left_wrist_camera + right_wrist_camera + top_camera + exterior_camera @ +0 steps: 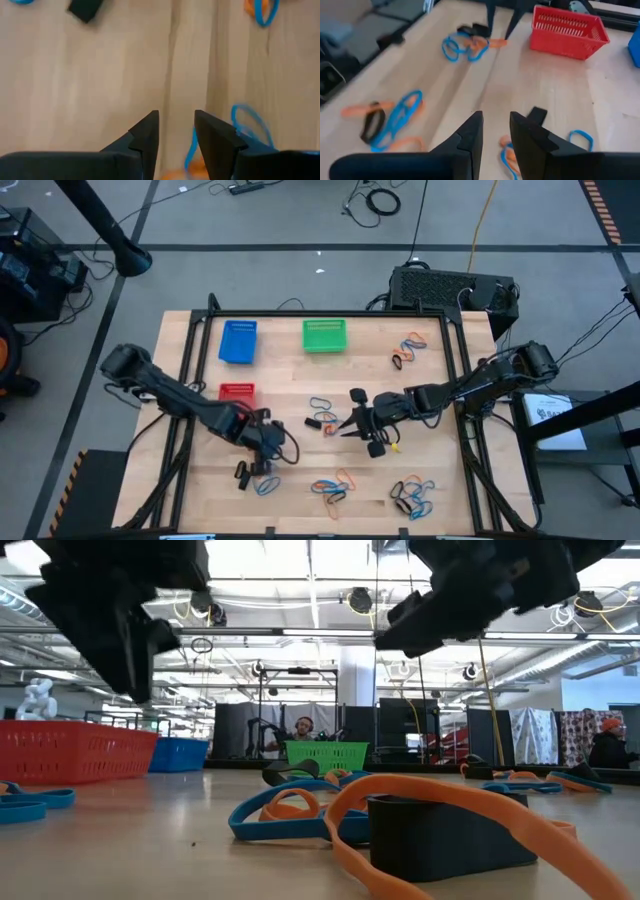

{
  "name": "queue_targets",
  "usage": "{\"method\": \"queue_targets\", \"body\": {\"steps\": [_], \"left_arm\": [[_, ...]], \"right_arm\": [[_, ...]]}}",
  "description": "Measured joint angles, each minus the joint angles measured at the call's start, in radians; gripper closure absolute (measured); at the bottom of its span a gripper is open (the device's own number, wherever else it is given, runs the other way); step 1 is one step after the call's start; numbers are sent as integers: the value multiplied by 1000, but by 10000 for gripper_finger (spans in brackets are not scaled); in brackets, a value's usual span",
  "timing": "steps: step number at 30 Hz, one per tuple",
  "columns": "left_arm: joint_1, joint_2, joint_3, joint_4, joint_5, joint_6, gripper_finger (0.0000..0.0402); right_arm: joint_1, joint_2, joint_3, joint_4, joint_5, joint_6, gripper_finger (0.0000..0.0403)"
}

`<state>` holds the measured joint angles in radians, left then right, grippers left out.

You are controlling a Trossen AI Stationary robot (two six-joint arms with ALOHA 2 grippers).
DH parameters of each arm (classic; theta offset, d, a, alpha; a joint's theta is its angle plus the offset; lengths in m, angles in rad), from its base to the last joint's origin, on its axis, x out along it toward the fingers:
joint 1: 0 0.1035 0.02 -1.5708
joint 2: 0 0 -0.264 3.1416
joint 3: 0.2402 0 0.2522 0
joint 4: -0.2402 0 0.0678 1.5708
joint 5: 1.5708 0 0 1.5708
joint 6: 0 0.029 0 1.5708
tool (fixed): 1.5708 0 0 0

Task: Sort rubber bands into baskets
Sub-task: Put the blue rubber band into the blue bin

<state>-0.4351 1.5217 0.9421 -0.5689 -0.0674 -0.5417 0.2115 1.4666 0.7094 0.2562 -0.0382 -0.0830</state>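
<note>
1. Looking down from the high view, you see the wooden counter [300, 460] with three baskets: the blue basket [238, 341] and green basket [324, 335] along the far edge, the red basket [237, 391] nearer the left arm.
2. Rubber bands [410, 351] lie in loose clusters: one near the far right corner, one mid-counter [322, 404], and three along the near edge [412, 496].
3. Left end effector [176, 131]: it hovers over the near-left cluster [262, 483]. Its fingers stand slightly apart with wood and bits of blue and orange band visible between them; nothing is held.
4. Right end effector [496, 129]: it hangs over the middle of the counter, beside a small band pile [512, 152]. Its fingers show a narrow gap and grip nothing.
</note>
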Motion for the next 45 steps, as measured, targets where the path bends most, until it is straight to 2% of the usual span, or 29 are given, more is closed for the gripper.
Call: {"method": "queue_targets", "body": {"steps": [7,11,18,23,28,33,38,41,45], "left_arm": [[0,103,0,85,174,-51,269],[0,113,0,81,207,-22,269],[-31,117,0,60,152,52,269],[-88,151,0,67,106,133,269],[-115,183,1,66,-4,185,269],[-124,202,1,71,8,184,269],[-130,226,4,91,22,172,271],[-128,236,5,91,6,135,289],[-118,234,17,85,-1,129,357]], "right_arm": [[-1,0,0,-69,171,-40,312],[-4,0,0,-66,250,-51,312],[-8,0,0,-21,250,-56,312],[-8,0,0,3,250,56,312],[-1,0,0,8,249,167,312],[23,0,0,4,248,250,312],[63,0,0,2,247,258,312],[78,0,0,2,245,239,312],[85,0,0,2,246,224,312]]}}
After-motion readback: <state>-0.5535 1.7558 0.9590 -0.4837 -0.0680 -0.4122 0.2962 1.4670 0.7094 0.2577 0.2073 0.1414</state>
